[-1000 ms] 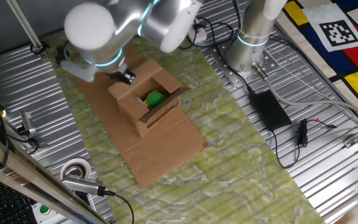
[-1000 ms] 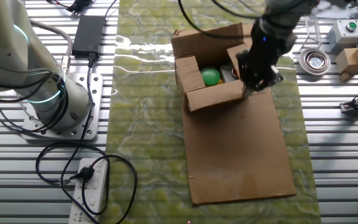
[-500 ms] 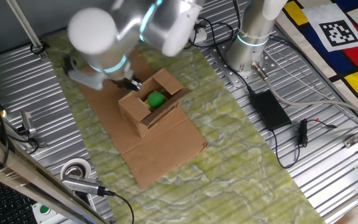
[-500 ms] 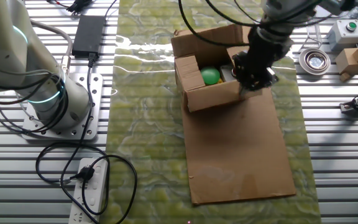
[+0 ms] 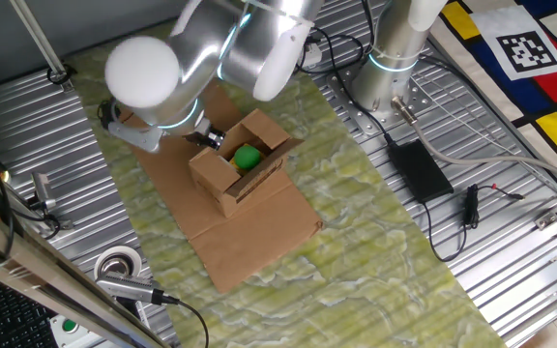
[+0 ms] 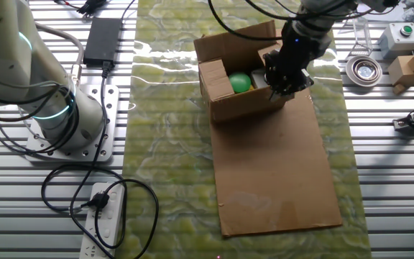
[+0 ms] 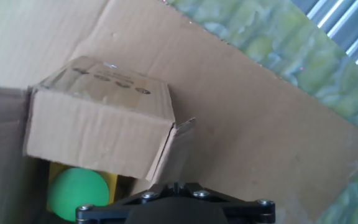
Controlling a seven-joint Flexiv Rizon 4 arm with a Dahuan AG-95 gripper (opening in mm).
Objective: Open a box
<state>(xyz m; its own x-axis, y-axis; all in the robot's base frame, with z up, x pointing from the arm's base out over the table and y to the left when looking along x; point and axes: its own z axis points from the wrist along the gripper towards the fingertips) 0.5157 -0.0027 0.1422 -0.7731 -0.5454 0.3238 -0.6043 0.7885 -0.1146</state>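
The box (image 5: pixel 222 181) is a small brown carton standing on a flat cardboard sheet (image 5: pixel 249 232), its top flaps open and a green ball (image 5: pixel 247 157) showing inside. My gripper (image 5: pixel 208 140) is at the box's rim on the side away from the arm base. In the other fixed view the gripper (image 6: pixel 282 80) is at the right edge of the box (image 6: pixel 239 106), over a flap. In the hand view the gripper (image 7: pixel 174 185) is closed on a thin flap edge, with a printed flap (image 7: pixel 98 134) and the ball (image 7: pixel 76 193) just beyond.
A second arm's base (image 6: pixel 63 115) stands at the left, with a power strip (image 6: pixel 103 230) and cables. A black adapter (image 5: pixel 419 169), a tape roll (image 5: pixel 119 263), a small carton (image 6: pixel 408 68) and a green-button box (image 6: pixel 402 36) lie around the green mat (image 6: pixel 171 144).
My gripper has moved toward the box's middle, and the box has slid with it across the sheet, away from the sheet's long end. The near flap is now folded down outside the box.
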